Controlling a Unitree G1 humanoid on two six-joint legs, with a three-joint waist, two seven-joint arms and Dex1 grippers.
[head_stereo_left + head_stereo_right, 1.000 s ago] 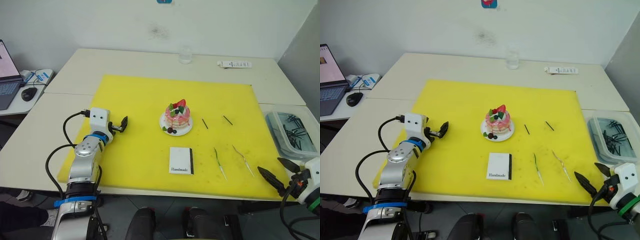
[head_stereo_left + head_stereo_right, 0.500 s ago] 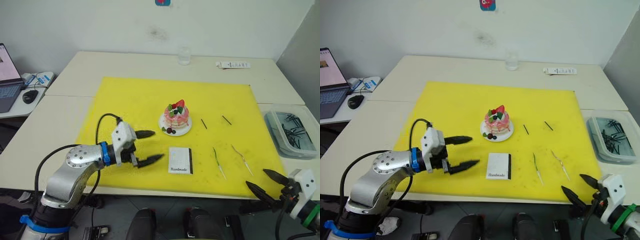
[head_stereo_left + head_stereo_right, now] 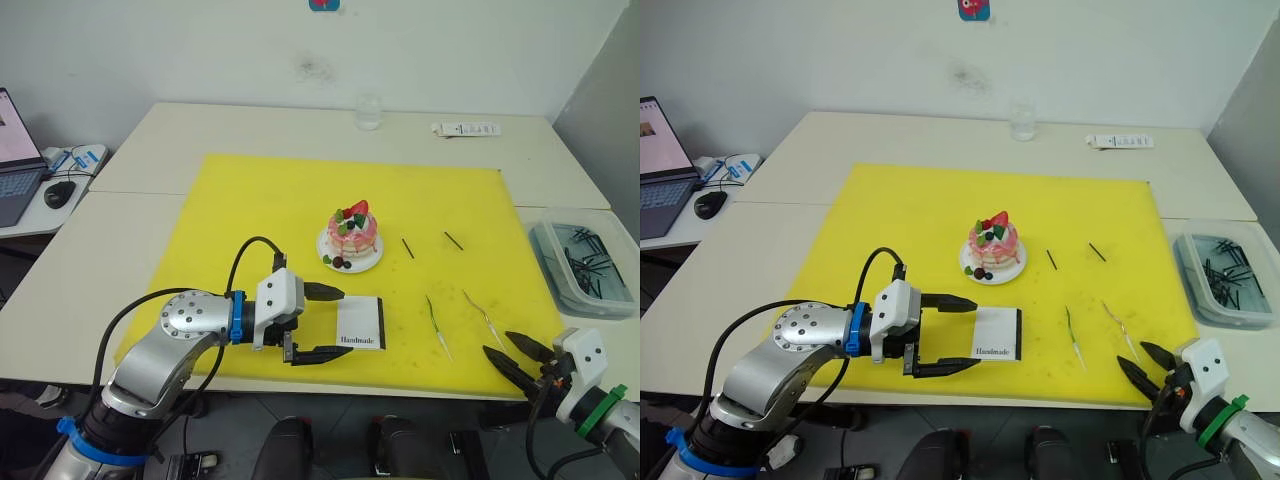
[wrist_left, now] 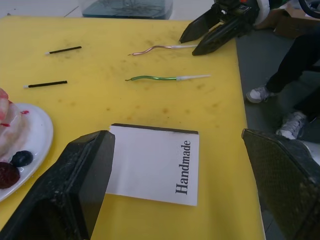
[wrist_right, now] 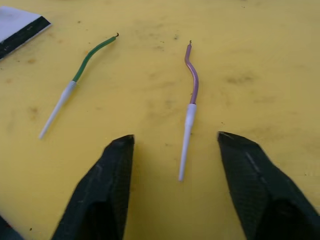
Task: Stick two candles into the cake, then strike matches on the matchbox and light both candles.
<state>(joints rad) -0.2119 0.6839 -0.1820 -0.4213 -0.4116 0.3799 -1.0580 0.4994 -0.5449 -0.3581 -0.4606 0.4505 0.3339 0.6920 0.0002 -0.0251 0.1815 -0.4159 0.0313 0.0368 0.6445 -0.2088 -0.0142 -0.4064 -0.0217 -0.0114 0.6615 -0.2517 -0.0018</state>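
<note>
Left pincer (image 3: pixel 322 324) spread wide just beside flat white "Handmade" matchbox (image 3: pixel 361 323) on yellow mat (image 3: pixel 250 200), right pincer (image 5: pixel 176 190) partly open, closing around pale end of thin wavy purple candle (image 5: pixel 189 107), green candle (image 5: pixel 77 75) alongside, small pink layered cake (image 3: pixel 352 236) mid-mat.

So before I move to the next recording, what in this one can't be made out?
- Cake: left wrist view, mostly cut off by the picture edge.
- Matchbox: right wrist view, just a corner inside the frame.
- Matches: head views, too thin to tell which end is the head.
- Dark pieces in the clear bin: head views, too small to identify.
- Writing on the white strip at the table's far edge: too small to read.
</note>
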